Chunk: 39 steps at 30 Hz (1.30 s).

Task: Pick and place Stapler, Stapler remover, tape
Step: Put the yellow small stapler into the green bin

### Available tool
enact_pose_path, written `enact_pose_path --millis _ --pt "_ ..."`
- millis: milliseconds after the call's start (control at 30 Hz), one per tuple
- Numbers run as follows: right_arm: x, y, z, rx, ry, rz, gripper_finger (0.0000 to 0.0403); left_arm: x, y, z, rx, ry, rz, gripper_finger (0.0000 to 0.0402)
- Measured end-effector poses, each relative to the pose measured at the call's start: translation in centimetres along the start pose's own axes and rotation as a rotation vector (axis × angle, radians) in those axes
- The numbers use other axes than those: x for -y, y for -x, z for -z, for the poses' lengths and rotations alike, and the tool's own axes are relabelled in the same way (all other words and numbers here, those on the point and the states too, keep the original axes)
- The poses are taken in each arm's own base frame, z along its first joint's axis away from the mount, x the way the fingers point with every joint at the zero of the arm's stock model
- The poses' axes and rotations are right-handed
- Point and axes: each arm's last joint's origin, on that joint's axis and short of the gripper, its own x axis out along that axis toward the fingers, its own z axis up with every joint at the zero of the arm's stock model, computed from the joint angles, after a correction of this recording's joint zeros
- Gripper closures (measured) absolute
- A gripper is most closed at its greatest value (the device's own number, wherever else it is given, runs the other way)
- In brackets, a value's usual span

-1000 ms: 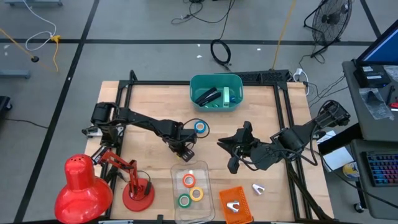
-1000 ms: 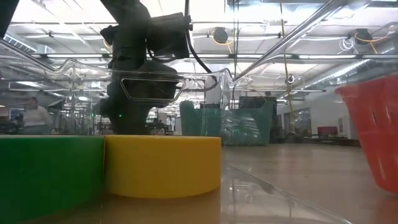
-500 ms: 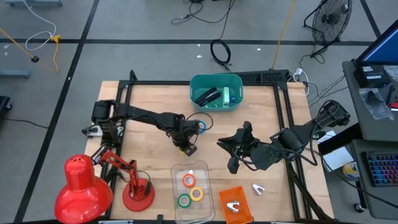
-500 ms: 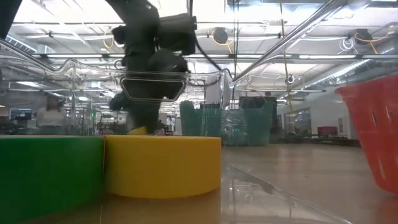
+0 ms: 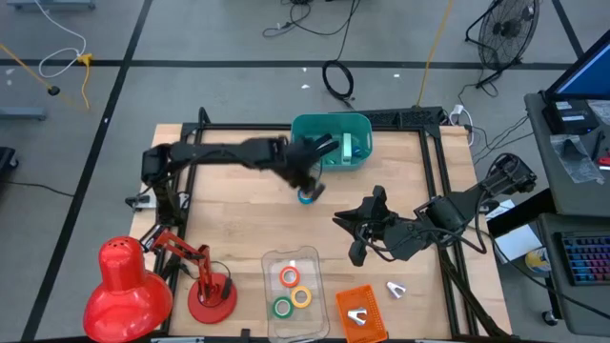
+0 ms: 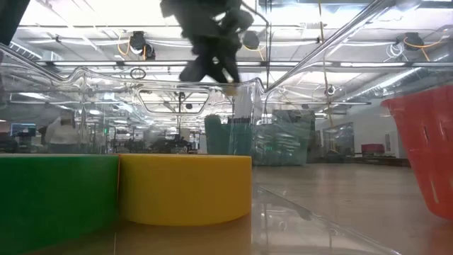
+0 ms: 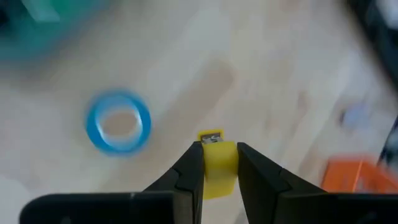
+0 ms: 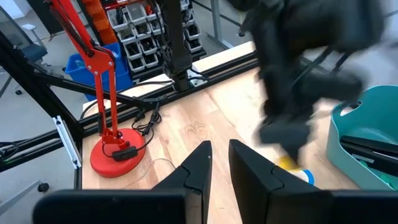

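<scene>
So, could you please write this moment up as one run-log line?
left gripper: shut on small yellow object, above blue tape roll, near teal bin | right gripper: idle, table right | three rolls in clear tray

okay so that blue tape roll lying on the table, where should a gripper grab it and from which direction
The blue tape roll lies flat on the table, hollow core up. Probably best taken from straight above, one finger in the core and one outside, pinching the ring wall. The left gripper already holds a small yellow piece.

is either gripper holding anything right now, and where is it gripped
The left gripper pinches a small yellow object by its two sides, one end protruding past the fingertips. The right gripper holds nothing.
</scene>
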Motion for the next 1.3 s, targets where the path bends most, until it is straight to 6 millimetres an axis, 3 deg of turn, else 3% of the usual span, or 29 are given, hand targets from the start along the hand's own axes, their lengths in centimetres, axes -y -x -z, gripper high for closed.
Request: enact_pose_path --millis 233,467,600,700,1067,1300 --pt "0.0 0.0 0.0 -0.003 -0.002 -0.004 0.0355 -2.0 4.4 -5.7 0.255 0.082 -0.006 0.0325" --pt "0.0 0.0 0.0 -0.002 -0.002 -0.004 0.0355 -8.5 5.7 -9.9 0.303 0.170 -0.059 0.0325" --pt "0.0 0.0 0.0 -0.002 -0.002 -0.003 0.0355 -11.8 5.2 -11.3 0.278 0.185 -0.065 0.0325" --pt "0.0 0.0 0.0 -0.001 -0.002 -0.003 0.0355 -13.2 4.0 -12.1 0.230 0.152 -0.080 0.0325" --pt "0.0 0.0 0.1 -0.005 -0.047 -0.001 0.0355 -14.5 0.8 -14.1 -0.114 -0.219 -0.264 0.0325" --pt "0.0 0.0 0.1 -0.008 -0.085 0.000 0.0355 -15.4 -0.3 -14.4 -0.152 -0.262 -0.338 0.0325"
